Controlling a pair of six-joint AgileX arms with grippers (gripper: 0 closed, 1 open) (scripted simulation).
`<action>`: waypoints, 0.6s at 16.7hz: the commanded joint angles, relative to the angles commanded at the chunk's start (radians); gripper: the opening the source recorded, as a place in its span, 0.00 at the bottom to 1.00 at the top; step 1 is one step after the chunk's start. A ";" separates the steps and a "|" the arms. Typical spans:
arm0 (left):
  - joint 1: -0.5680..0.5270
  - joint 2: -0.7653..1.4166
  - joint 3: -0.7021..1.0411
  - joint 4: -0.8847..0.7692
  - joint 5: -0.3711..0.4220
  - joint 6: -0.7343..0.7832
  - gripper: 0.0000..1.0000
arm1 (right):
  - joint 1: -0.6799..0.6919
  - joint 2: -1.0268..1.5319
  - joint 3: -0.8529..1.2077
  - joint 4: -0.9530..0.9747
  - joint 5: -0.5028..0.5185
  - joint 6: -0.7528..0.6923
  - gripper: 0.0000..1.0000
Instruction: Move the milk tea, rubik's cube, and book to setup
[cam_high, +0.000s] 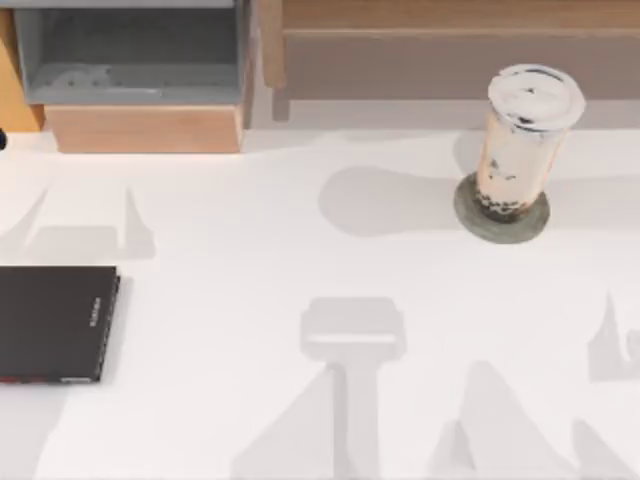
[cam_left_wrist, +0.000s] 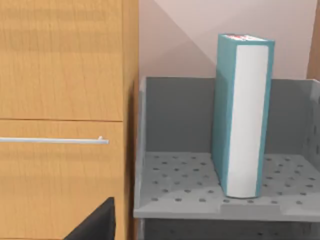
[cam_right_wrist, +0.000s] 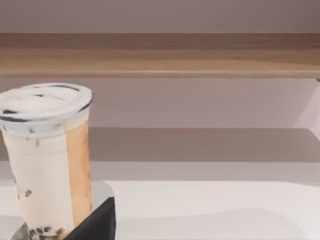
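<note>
White bench (cam_high: 250, 230), seen from above: milk tea (cam_high: 522, 140), a tall clear cup with white lid and dark pearls, stands upright on a flat grey disc (cam_high: 478, 222) at the far right, just before a wooden shelf (cam_high: 450, 40). Black flat book (cam_high: 55, 322) lies at the left edge. Grey tray (cam_high: 130, 60) sits at the far left over a wooden block (cam_high: 145, 130). In the left wrist view the teal book (cam_left_wrist: 242, 115) stands upright on the perforated tray floor (cam_left_wrist: 175, 180), beside a wooden cabinet (cam_left_wrist: 60, 100) with a thin handle (cam_left_wrist: 50, 141). In the right wrist view the milk tea (cam_right_wrist: 47, 160) stands close ahead. A dark tip shows at the lower edge of each wrist view; whether either pincer is spread or pressed together cannot be told. Rubik's cube: not located. Risks, as judgement: the tall cup may tip if nudged high or off centre; the upright book, unsupported at its sides, may topple if the tray or cover is brushed.
</note>
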 joint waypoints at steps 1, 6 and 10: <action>-0.009 0.118 0.069 0.035 -0.007 0.000 1.00 | 0.000 0.000 0.000 0.000 0.000 0.000 1.00; -0.053 0.700 0.395 0.200 -0.041 -0.001 1.00 | 0.000 0.000 0.000 0.000 0.000 0.000 1.00; -0.085 1.026 0.600 0.308 -0.065 -0.002 1.00 | 0.000 0.000 0.000 0.000 0.000 0.000 1.00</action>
